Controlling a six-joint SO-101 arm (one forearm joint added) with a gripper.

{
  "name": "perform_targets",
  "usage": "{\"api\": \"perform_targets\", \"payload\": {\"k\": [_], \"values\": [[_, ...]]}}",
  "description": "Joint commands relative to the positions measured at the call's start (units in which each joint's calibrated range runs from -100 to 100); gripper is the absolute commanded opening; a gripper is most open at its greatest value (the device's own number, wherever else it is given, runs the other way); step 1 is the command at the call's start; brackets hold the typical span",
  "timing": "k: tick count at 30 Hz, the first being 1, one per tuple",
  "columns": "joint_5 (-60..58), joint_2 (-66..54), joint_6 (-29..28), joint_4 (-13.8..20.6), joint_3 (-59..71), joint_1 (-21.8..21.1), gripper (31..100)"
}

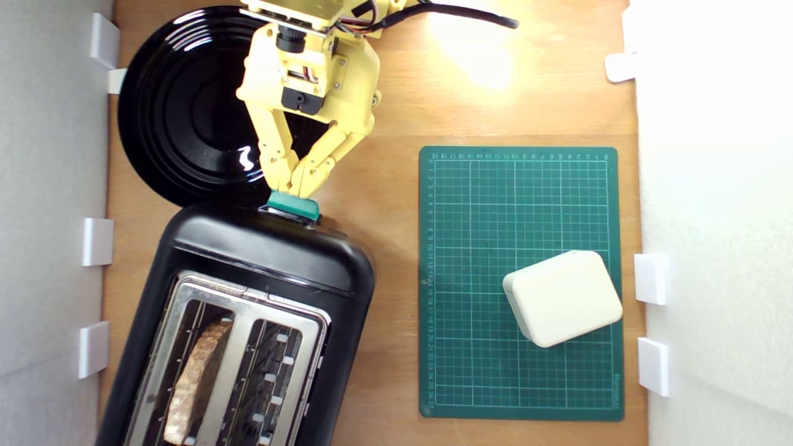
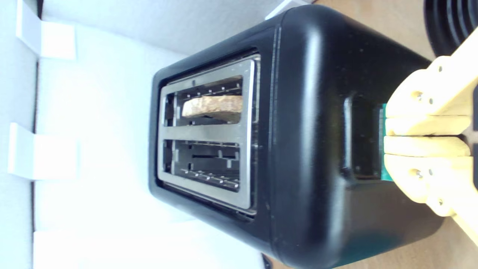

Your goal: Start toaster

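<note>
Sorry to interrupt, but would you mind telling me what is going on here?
The yellow robot gripper has its fingers closed together and its tips resting on the small teal-green lever knob of the glossy black two-slot toaster. One browned bread slice sits in one slot; the other slot is empty.
</note>
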Motion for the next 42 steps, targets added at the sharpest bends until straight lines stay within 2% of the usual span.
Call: {"api": "perform_targets", "payload": {"k": [1, 15, 26, 42], "values": [[-5.3, 1.2, 0.2, -0.4, -3.7, 0.0, 31.4], [-5.3, 6.1, 0.3, -0.3, -4.4, 0.7, 31.4], [-5.2, 10.5, 0.1, -0.4, -4.0, 2.9, 31.4], [-5.3, 11.0, 0.2, -0.3, 3.1, 2.9, 31.4]]}}
